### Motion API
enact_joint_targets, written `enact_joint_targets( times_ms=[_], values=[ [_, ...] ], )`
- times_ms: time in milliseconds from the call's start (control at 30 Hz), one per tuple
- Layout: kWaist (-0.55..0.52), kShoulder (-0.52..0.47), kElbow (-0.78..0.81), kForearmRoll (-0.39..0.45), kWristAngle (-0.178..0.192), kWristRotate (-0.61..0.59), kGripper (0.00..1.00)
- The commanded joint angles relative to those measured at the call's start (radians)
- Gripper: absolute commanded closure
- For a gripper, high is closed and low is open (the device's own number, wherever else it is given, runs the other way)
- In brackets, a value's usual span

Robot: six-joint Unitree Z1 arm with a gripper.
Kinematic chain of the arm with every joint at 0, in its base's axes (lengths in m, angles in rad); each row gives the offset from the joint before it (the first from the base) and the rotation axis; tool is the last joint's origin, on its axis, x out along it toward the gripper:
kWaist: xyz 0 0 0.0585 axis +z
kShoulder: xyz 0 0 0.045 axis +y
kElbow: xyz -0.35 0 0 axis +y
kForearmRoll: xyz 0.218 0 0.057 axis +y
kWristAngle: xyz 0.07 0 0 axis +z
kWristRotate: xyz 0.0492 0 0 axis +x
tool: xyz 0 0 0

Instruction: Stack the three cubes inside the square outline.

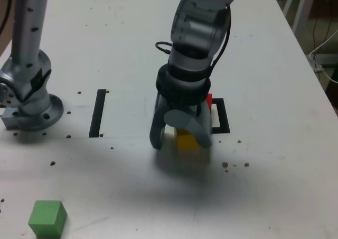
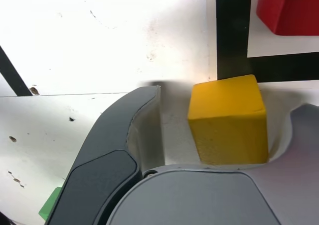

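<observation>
The wrist view shows the gap between the pincer [image 2: 214, 135] jaws: the yellow cube [image 2: 228, 119] sits between them on the desk [image 2: 99, 46], close against the jaw on one side, with clear space to the other jaw. Jaws part-open, straddling the cube; they do not look clamped, and the cube rests on the desk. Whether the near jaw actually touches it I cannot tell.

Same view: the yellow cube's far edge reaches the outer edge of the square outline [image 2: 232, 31]; the red cube [image 2: 289, 11] sits on the white centre inside the outline, partly cut off by the frame edge. A sliver of the green cube [image 2: 50, 207] shows beside the dark jaw.

Exterior view: the arm [image 1: 200, 33] and pincer [image 1: 179, 138] hide most of the outline [image 1: 222, 117] and most of the red cube [image 1: 209, 100]; only a red corner and the outline's side toward the exterior view's right show. The yellow cube [image 1: 186, 139] peeks out under the pincer, just in front of the outline. The green cube [image 1: 47, 217] lies well apart, near the front edge at the exterior view's left.

Other items: straight black tape strip [image 1: 98, 113] to the exterior view's left of the pincer; the arm's own lower link on its round base [image 1: 31, 101] further left. Small dark specks scattered on the desk.
</observation>
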Motion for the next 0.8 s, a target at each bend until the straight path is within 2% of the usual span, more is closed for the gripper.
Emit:
enact_joint_targets(
  times_ms=[0, 67, 133, 767],
  values=[
    [0.001, 0.004, -0.006, 0.002, 0.007, 0.002, 0.58],
    [0.001, 0.004, -0.007, 0.0, 0.013, 0.004, 0.66],
    [0.001, 0.003, -0.007, 0.0, 0.016, 0.005, 0.69],
    [0.001, -0.017, 0.003, 0.019, 0.016, 0.005, 0.69]
  ],
)
